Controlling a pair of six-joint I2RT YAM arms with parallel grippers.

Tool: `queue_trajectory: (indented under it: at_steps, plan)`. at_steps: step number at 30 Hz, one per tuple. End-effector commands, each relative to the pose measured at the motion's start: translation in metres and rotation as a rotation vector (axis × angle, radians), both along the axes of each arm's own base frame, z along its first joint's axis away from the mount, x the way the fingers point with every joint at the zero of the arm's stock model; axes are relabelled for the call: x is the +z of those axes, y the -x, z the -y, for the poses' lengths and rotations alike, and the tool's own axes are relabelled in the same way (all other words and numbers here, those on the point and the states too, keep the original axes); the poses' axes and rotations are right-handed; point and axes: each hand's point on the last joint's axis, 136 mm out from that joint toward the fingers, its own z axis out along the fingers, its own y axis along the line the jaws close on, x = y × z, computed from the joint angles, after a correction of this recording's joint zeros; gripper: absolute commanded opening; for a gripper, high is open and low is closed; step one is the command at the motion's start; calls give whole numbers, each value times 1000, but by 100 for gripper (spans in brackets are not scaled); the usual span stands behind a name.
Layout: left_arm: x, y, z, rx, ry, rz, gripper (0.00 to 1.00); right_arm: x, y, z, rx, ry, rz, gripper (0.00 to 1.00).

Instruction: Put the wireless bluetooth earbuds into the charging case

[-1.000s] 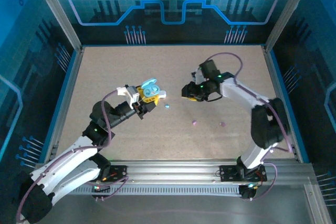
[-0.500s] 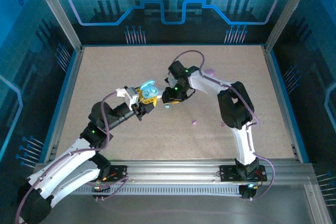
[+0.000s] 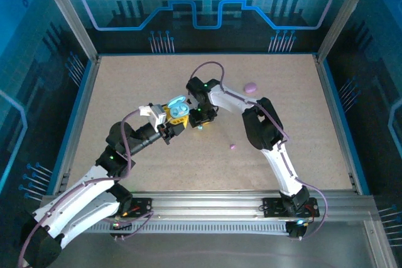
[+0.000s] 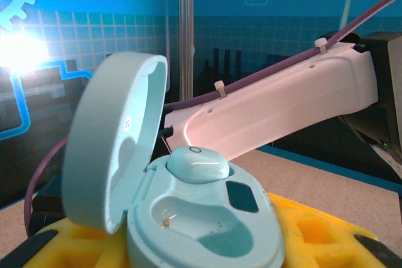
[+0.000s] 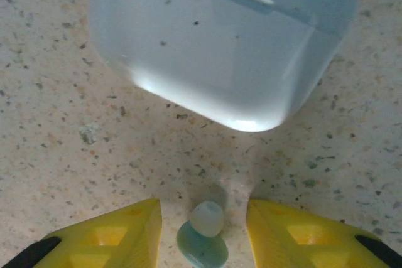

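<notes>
Desk: speckled beige desk (image 3: pixel 125 92) inside blue-lit patterned walls (image 3: pixel 201 4).
Right arm: right end effector (image 5: pixel 204 227) is released, its yellow fingertips (image 5: pixel 113 236) down at the desk on either side of a teal earbud (image 5: pixel 201 246), not touching it.
Left arm: left end effector (image 3: pixel 177 116) is grasping the teal charging case (image 4: pixel 207 218).
Case: lid (image 4: pixel 116 149) hinged up; a second teal earbud (image 4: pixel 198 164) sits in the far well; the near well shows a small gold contact.
Further out: light purple earbud (image 3: pixel 232 146) lies on the desk; purple case (image 3: pixel 251 86) lies nearer the far edge.
</notes>
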Motion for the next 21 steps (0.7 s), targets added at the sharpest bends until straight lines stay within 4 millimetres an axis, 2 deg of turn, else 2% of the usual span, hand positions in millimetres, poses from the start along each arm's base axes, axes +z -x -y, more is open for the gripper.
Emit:
queue_trajectory:
  at_steps: [1, 14, 19, 21]
  plan:
    - [16, 1, 0, 3, 14, 38, 32, -9, 10, 15, 55, 122, 1, 42]
    - [14, 0, 2, -5, 17, 29, 32, 17, 17, 56, 66, 200, 85, 42]
    - [13, -1, 3, -6, 16, 22, 33, 21, 9, 87, -23, 208, 108, 43]
    - [13, -1, 3, -7, 17, 24, 33, 23, 8, 94, -81, 159, 81, 42]
